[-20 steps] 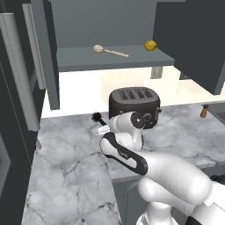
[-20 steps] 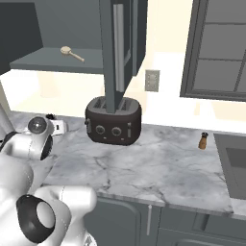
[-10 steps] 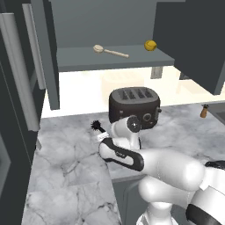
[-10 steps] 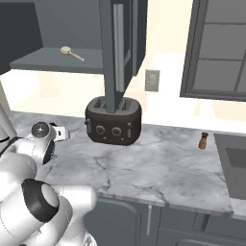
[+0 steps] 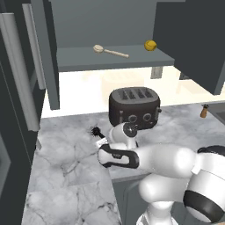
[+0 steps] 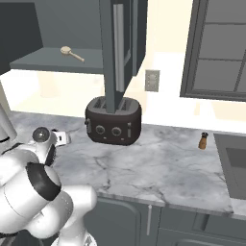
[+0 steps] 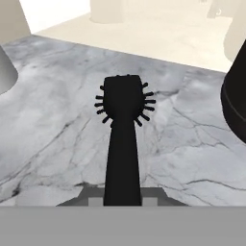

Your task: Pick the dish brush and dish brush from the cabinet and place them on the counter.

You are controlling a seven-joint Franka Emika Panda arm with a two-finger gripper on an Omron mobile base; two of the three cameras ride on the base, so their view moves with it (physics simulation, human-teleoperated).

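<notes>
My gripper point(image 5: 101, 142) point(image 6: 61, 138) point(image 7: 123, 200) is shut on the handle of the all-black dish brush point(image 5: 95, 131) point(image 7: 123, 125). Its spiky head points away from me, low over the white marble counter point(image 5: 66, 176) point(image 6: 158, 168) point(image 7: 48, 120), left of the toaster; whether it touches the marble I cannot tell. The cream-tan dish brush point(image 5: 110, 51) point(image 6: 72, 54) lies flat on the grey shelf of the open cabinet point(image 5: 110, 61) point(image 6: 53, 63), well above the gripper.
A black toaster point(image 5: 134, 107) point(image 6: 114, 121) point(image 7: 235, 96) stands on the counter right of the gripper. A small yellow ball point(image 5: 150, 45) rests on the shelf. The open cabinet door point(image 6: 117, 53) hangs above the toaster. A brown grinder point(image 5: 204, 110) point(image 6: 203, 141) stands far right.
The arm has come down a little, keeping the black brush low over the marble. The cream brush has stayed where it was.
</notes>
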